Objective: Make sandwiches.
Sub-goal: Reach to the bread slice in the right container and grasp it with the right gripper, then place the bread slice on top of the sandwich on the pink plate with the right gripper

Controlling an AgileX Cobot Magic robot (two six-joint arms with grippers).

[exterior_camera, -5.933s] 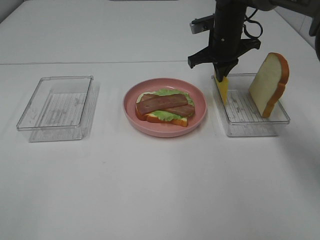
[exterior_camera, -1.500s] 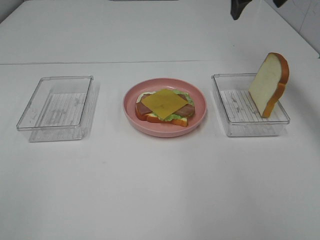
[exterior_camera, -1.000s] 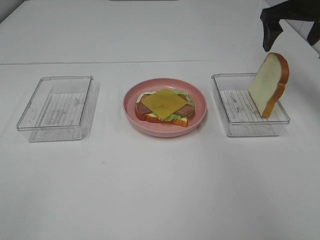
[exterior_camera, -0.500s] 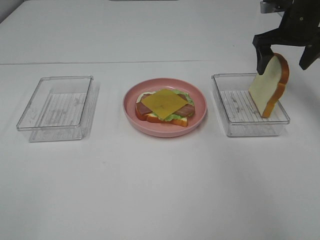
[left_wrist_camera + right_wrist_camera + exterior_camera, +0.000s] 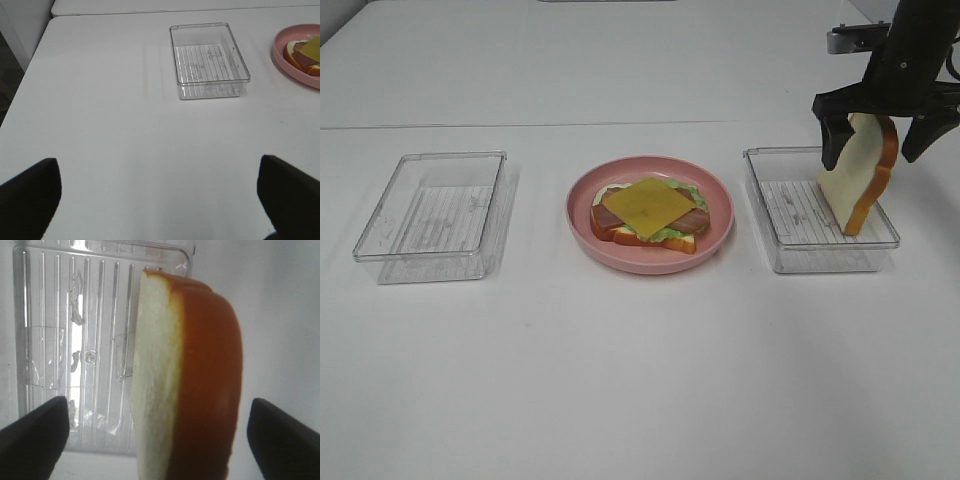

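The open-faced sandwich (image 5: 648,212) lies on a pink plate (image 5: 715,240): bread, lettuce, bacon, with a yellow cheese slice (image 5: 648,205) on top. A second bread slice (image 5: 858,180) stands on edge, leaning in the right clear tray (image 5: 790,258). My right gripper (image 5: 875,140) is open and straddles the top of that slice, one finger on each side. In the right wrist view the bread slice (image 5: 185,380) fills the gap between the fingertips (image 5: 32,432), with space on both sides. My left gripper (image 5: 160,200) is open over bare table.
An empty clear tray (image 5: 430,215) sits left of the plate and also shows in the left wrist view as the tray (image 5: 210,60), with the plate's edge (image 5: 290,60) beyond it. White table all around.
The cheese slice went from my right gripper onto the sandwich. Over the last second my right gripper came down from the upper right and now straddles the standing bread slice.
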